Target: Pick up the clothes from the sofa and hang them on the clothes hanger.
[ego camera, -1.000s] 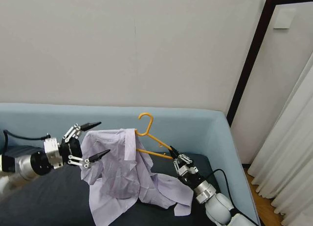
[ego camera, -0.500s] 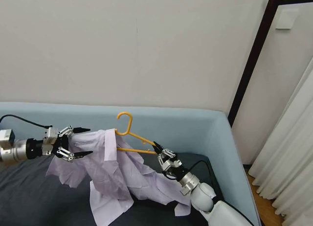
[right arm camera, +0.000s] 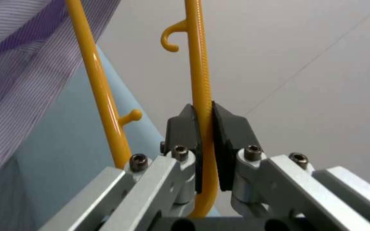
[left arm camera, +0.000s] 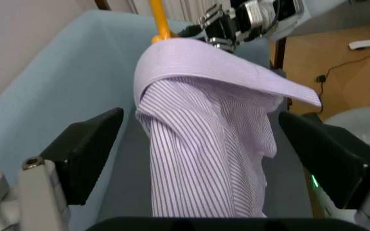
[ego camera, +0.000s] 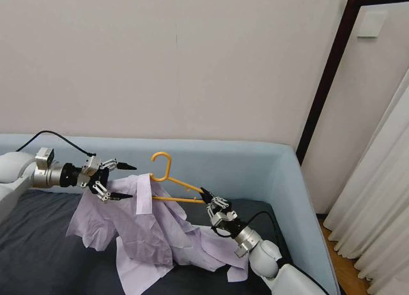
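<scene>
A lilac striped shirt (ego camera: 150,228) hangs over an orange hanger (ego camera: 167,175) above the sofa, its tail lying on the seat. My right gripper (ego camera: 206,200) is shut on the hanger's right end; in the right wrist view its pads (right arm camera: 223,139) clamp the hanger's orange bar (right arm camera: 201,72), with the shirt (right arm camera: 18,48) beside it. My left gripper (ego camera: 130,181) is open at the shirt's left shoulder. From the left wrist, the collared shoulder (left arm camera: 204,139) sits between the spread black fingers (left arm camera: 88,144), without touching them, and the hanger (left arm camera: 159,19) pokes out behind.
The sofa has a pale blue back (ego camera: 262,170) and a dark grey seat (ego camera: 38,257). A plain wall rises behind it. A dark door frame (ego camera: 326,84) and white curtains (ego camera: 377,205) stand at the right. A black cable (ego camera: 51,136) trails from my left arm.
The right gripper carried the hanger and shirt leftward. The left arm drew away to the left, then reached in to the shirt's shoulder, fingers open throughout.
</scene>
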You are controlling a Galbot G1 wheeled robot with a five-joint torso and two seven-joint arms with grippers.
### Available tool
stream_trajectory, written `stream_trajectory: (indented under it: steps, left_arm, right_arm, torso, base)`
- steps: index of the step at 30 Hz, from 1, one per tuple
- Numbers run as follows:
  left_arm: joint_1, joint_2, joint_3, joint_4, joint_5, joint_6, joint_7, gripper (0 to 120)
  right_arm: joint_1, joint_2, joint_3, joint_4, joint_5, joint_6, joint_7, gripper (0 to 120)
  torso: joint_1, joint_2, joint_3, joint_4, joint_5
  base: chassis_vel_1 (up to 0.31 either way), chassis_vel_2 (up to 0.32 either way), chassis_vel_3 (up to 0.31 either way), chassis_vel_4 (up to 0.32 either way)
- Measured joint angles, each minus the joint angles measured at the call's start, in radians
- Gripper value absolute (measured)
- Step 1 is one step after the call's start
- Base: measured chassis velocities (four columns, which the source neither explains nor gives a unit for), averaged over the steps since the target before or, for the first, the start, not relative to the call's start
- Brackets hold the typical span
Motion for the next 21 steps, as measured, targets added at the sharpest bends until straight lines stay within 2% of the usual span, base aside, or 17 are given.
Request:
stream_trajectory:
  steps: [1, 5, 7, 10, 11, 15, 16, 19, 20, 21]
  left_arm:
    - [0.0, 0.0, 0.0, 0.0, 0.0, 0.0, 0.0, 94]
    - [-0.023, -0.037, 0.006, 0.032, 0.032, 0.001, 0.005, 77]
    - [-0.03, -0.048, 0.01, 0.04, 0.039, 0.002, 0.014, 73]
    - [-0.053, -0.074, 0.025, 0.065, 0.069, 0.009, 0.046, 58]
    - [-0.053, -0.074, 0.025, 0.065, 0.069, 0.009, 0.046, 58]
    - [-0.079, -0.102, 0.037, 0.1, 0.095, 0.019, 0.074, 39]
    - [-0.079, -0.102, 0.037, 0.1, 0.095, 0.019, 0.074, 39]
    - [-0.091, -0.113, 0.044, 0.117, 0.1, 0.024, 0.079, 26]
    - [-0.091, -0.113, 0.044, 0.117, 0.1, 0.024, 0.079, 26]
    - [-0.094, -0.117, 0.048, 0.121, 0.1, 0.024, 0.079, 20]
  right_arm:
    - [0.0, 0.0, 0.0, 0.0, 0.0, 0.0, 0.0, 5]
    - [0.003, 0.006, 0.002, -0.006, -0.007, 0.002, 0.005, 5]
    - [0.005, 0.008, 0.002, -0.007, -0.007, 0.002, 0.008, 5]
    - [0.009, 0.011, 0.004, -0.008, -0.011, 0.001, 0.018, 5]
    - [0.009, 0.011, 0.004, -0.008, -0.011, 0.001, 0.018, 5]
    - [0.01, 0.011, 0.009, -0.008, -0.016, -0.005, 0.043, 5]
    - [0.01, 0.011, 0.009, -0.008, -0.016, -0.005, 0.043, 5]
    - [0.009, 0.01, 0.012, -0.005, -0.017, -0.008, 0.055, 5]
    - [0.009, 0.01, 0.012, -0.005, -0.017, -0.008, 0.055, 5]
    - [0.008, 0.01, 0.012, -0.002, -0.017, -0.01, 0.061, 5]
  torso:
    - [0.0, 0.0, 0.0, 0.0, 0.0]
    - [0.0, 0.0, 0.0, -0.0001, -0.0001]
    - [0.0, 0.0, 0.0, -0.0001, -0.0002]
    - [0.0, 0.0, 0.0, -0.0001, -0.0001]
    - [0.0, 0.0, 0.0, -0.0001, -0.0001]
    - [0.0, 0.0, 0.0, -0.0001, -0.0001]
    - [0.0, 0.0, 0.0, -0.0001, -0.0001]
    - [0.0, 0.0, 0.0, -0.0001, -0.0002]
    - [0.0, 0.0, 0.0, -0.0001, -0.0002]
    - [0.0, 0.0, 0.0, -0.0001, -0.0001]
  base:
    - [0.0, 0.0, 0.0, 0.0]
    - [0.0, 0.0, 0.0, 0.0]
    - [0.0, 0.0, 0.0, 0.0]
    - [0.0, 0.0, 0.0, 0.0]
    - [0.0, 0.0, 0.0, 0.0]
    - [0.0, 0.0, 0.0, 0.0]
    - [0.0, 0.0, 0.0, 0.0]
    - [0.0, 0.0, 0.0, 0.0]
    - [0.0, 0.0, 0.0, 0.0]
    - [0.0, 0.0, 0.0, 0.0]
